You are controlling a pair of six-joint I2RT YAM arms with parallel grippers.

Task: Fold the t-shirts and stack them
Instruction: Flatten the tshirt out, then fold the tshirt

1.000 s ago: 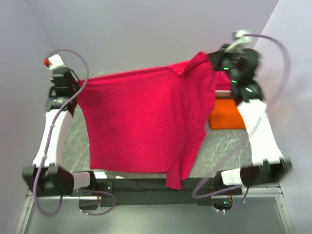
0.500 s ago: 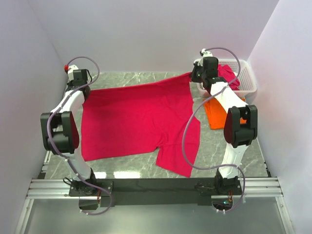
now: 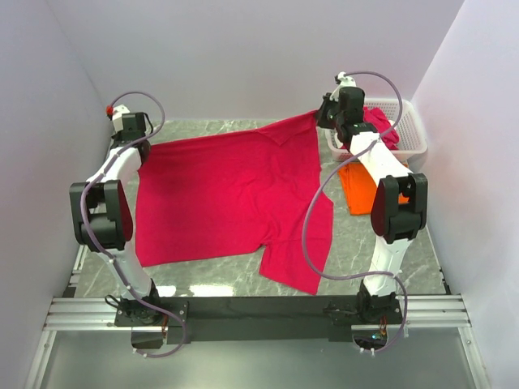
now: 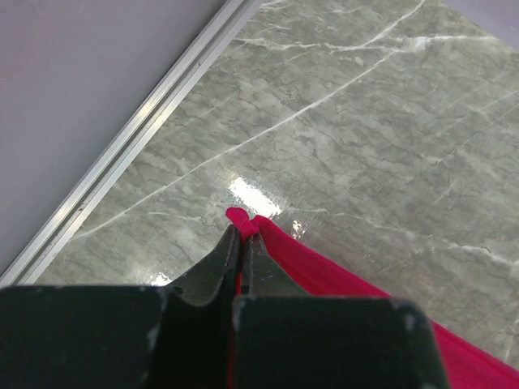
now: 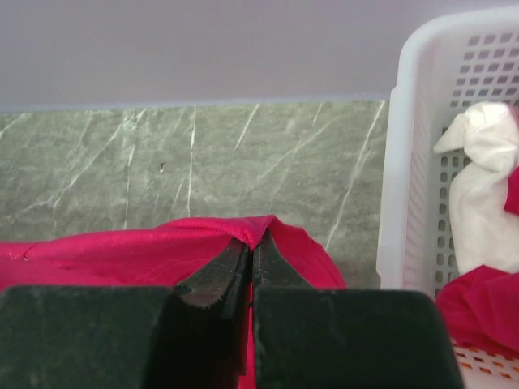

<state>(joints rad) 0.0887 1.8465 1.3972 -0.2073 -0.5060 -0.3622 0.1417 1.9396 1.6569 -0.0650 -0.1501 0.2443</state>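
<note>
A crimson-pink t-shirt point(image 3: 227, 194) lies spread over the marble table, held up and stretched between both arms at the far edge. My left gripper point(image 3: 138, 146) is shut on its far left corner; in the left wrist view the cloth point(image 4: 324, 267) is pinched at the gripper's tips point(image 4: 243, 231). My right gripper point(image 3: 320, 117) is shut on the far right corner; in the right wrist view the cloth point(image 5: 122, 251) is pinched at the gripper's tips point(image 5: 251, 239). A folded orange t-shirt point(image 3: 357, 190) lies at the right, under my right arm. More crimson cloth point(image 3: 379, 126) lies in the basket.
A white lattice basket point(image 3: 409, 134) stands at the far right corner; it also shows in the right wrist view point(image 5: 405, 162), holding white cloth point(image 5: 486, 194) and crimson cloth. The side walls stand close to both arms. A metal rail point(image 4: 130, 146) runs along the table's left edge.
One second ago the shirt hung lifted and blurred between raised arms. Both arms have swung out to the far edge and lowered its near part onto the table, with the far edge still held up; over the last half second it shifted slightly farther back.
</note>
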